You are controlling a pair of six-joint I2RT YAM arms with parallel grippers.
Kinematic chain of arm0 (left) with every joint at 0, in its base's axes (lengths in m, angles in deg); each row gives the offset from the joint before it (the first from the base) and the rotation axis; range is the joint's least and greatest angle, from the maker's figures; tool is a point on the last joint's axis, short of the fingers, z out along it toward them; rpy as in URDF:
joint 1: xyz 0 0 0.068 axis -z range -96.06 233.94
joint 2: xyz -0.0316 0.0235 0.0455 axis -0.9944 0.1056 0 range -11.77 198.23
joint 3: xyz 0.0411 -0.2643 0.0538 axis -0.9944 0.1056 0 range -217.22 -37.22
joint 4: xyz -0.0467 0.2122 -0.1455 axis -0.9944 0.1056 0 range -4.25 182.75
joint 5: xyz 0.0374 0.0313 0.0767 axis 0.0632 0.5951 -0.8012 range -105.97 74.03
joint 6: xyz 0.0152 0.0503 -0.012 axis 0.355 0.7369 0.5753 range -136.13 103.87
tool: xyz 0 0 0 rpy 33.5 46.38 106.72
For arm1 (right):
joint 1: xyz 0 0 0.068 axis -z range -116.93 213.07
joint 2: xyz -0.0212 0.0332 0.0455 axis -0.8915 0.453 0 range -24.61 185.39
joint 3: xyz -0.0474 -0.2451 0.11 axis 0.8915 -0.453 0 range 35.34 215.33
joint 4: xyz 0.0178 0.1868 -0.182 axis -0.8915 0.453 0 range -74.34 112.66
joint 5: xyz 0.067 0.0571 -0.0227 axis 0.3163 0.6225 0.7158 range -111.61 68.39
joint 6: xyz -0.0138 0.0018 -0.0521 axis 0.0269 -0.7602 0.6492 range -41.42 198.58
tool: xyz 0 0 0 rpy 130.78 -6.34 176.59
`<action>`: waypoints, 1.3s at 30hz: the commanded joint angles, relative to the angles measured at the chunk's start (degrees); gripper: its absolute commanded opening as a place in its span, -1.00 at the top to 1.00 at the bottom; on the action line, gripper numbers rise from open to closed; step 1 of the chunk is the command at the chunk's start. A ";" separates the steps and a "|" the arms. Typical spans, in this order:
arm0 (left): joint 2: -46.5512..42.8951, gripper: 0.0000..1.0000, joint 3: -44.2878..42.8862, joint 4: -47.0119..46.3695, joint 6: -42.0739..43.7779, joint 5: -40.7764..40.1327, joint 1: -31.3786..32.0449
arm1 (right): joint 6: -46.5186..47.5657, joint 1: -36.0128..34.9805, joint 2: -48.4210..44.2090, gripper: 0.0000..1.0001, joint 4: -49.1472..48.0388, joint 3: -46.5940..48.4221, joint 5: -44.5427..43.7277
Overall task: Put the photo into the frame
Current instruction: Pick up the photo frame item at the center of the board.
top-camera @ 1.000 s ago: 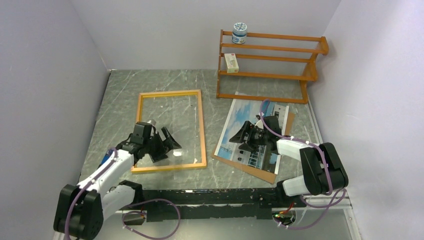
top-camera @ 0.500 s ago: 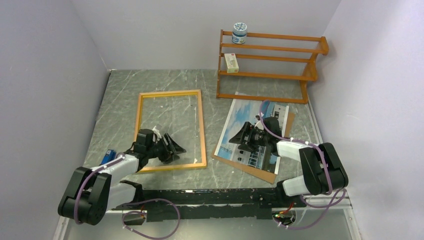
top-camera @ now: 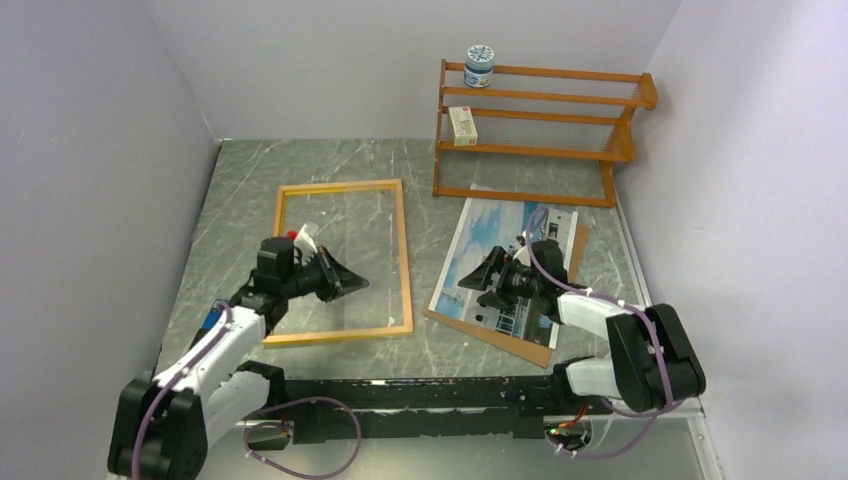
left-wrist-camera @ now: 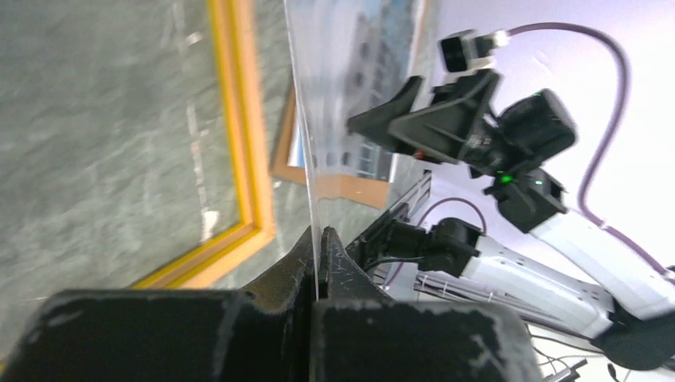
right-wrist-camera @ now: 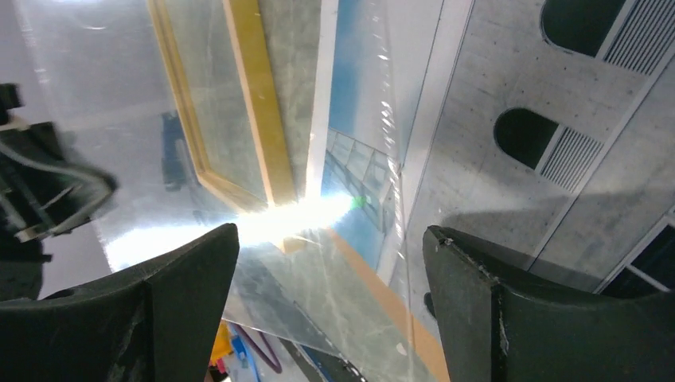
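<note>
Nearest, the left gripper (top-camera: 338,280) is pressed together on the edge of a clear sheet (left-wrist-camera: 338,87) — only its own wrist view shows the pane standing edge-on from the jaws. At its 3 o'clock the right gripper (top-camera: 497,285) hangs over the photo (top-camera: 480,230), fingers spread wide, holding nothing. The photo lies picture-up on a brown backing board (top-camera: 500,339), its long axis running from 7 to 1 o'clock. The frame (top-camera: 404,250) lies flat at the photo's 9 o'clock, long axis 6 to 12 — the right wrist view catches glare on the sheet. Farthest, at 1 o'clock, stands a wooden rack (top-camera: 540,73).
</note>
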 commanded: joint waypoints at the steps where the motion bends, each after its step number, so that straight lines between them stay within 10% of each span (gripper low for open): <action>1: -5.53 0.95 -13.08 15.83 3.96 2.59 -0.77 | -5.66 -0.29 -5.65 -0.83 0.56 -0.22 -2.92; 13: -5.65 0.95 -39.44 33.33 5.00 7.25 -0.86 | -27.22 -2.30 -10.90 -0.94 -19.28 1.86 5.96; 21: -7.01 0.95 -41.75 31.11 3.83 12.55 -0.86 | -36.68 -4.61 -16.00 -0.85 -23.47 3.45 5.60; 35: -7.85 0.94 -44.32 41.05 8.52 6.82 -0.86 | -41.37 -4.60 -16.21 0.45 -40.46 1.04 4.71; 39: -6.94 0.11 -46.12 49.39 12.94 -1.12 -0.88 | -37.33 -4.59 -15.80 0.91 -34.80 2.15 4.59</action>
